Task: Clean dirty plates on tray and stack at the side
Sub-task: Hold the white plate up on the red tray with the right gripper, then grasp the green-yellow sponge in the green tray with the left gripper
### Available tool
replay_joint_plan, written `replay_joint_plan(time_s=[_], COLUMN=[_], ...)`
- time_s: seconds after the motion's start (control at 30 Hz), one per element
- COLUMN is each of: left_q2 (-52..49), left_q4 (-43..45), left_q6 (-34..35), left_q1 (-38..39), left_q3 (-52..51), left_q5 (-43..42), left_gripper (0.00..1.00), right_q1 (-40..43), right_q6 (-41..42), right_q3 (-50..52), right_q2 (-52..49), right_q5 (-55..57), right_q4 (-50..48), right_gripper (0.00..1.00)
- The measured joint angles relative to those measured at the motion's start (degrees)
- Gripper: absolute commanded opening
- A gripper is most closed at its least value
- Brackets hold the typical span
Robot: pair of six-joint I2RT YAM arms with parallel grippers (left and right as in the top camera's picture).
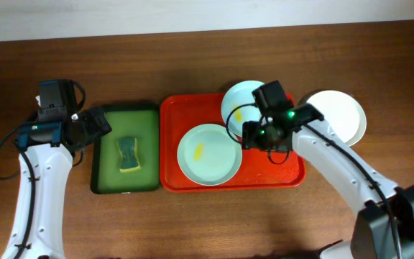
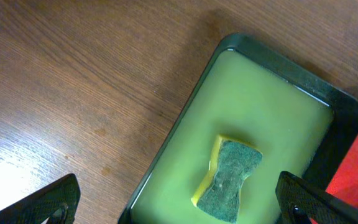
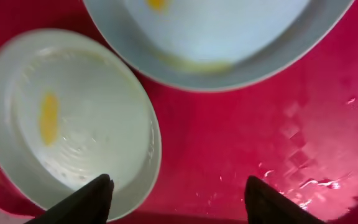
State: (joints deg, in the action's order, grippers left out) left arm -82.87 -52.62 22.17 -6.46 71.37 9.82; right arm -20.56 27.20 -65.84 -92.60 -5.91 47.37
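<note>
Centrally on the wooden desk (image 1: 207, 223): the red tray (image 1: 169, 180), carrying two of the dirty plates. Toward its front, the front mint-blue plate (image 1: 208, 153), flat on the tray floor, with a yellow smear (image 1: 199, 150) left of its middle. Behind and to the right, the rear mint-blue plate (image 1: 237, 108), also streaked yellow, lapping over the tray's far rim and partly hidden under the right wrist. Close together, these two; impossible to tell whether the rims touch. Off the tray, on the desk just beside its far right corner: the white plate (image 1: 340, 115), partly crossed by the right arm (image 1: 336, 165).

As for the right jaws: spread wide, released, grasping nothing, poised over the red floor beside the plates. One dark finger (image 3: 86, 199) by a plate's rim, the other (image 3: 278, 202) over bare tray, with water droplets (image 3: 303, 180) glinting nearby.

Just beside the red tray's left edge: the dark green tray (image 1: 103, 183), pale green inside, with a yellow-and-green sponge (image 1: 128, 155) lying near its middle.

As for the left jaws, at the end of the left arm (image 1: 38, 173): likewise wide open and empty. One finger (image 2: 42, 205) over bare wood, the other (image 2: 316, 202) over the green tray, the sponge showing between them.
</note>
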Motion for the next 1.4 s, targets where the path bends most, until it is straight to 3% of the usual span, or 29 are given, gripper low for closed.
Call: replay_joint_plan(time_s=[0.2,0.3,0.4,0.47,0.53,1.27,1.4], left_q2=[0.00,0.00,0.00,0.00,0.00,0.00,0.00], left_q4=[-0.09,-0.04,-0.04,-0.04,-0.04,1.07,-1.92], left_q6=[0.00,0.00,0.00,0.00,0.00,0.00,0.04], left_q1=[0.00,0.00,0.00,0.00,0.00,0.00,0.00], left_q3=[0.00,0.00,0.00,0.00,0.00,0.00,0.09], left_q5=[0.00,0.00,0.00,0.00,0.00,0.00,-6.95], left_gripper=[0.99,0.99,0.99,0.99,0.99,0.99,0.96], right_q1=[-0.52,-4.31,-5.81,-5.81,-5.81,-5.79,-5.81], right_q6=[-1.70,-1.64,-0.31,-0.09,0.44,3.04,3.04], right_q3=[9.51,11.17,11.17,11.32,11.32,10.99,10.99], right_q2=[-0.02,-0.61,-5.29,-7.78,-7.98,-7.98,-7.98], right_q5=[-5.35,-1.36,1.33,2.32,2.49,2.21,2.21], right_q4=[-16.26,-19.19,-21.79,-22.34,-22.56,-21.27,-21.24], right_gripper=[0.57,0.41,0.39,0.13,0.05,0.04,0.04])
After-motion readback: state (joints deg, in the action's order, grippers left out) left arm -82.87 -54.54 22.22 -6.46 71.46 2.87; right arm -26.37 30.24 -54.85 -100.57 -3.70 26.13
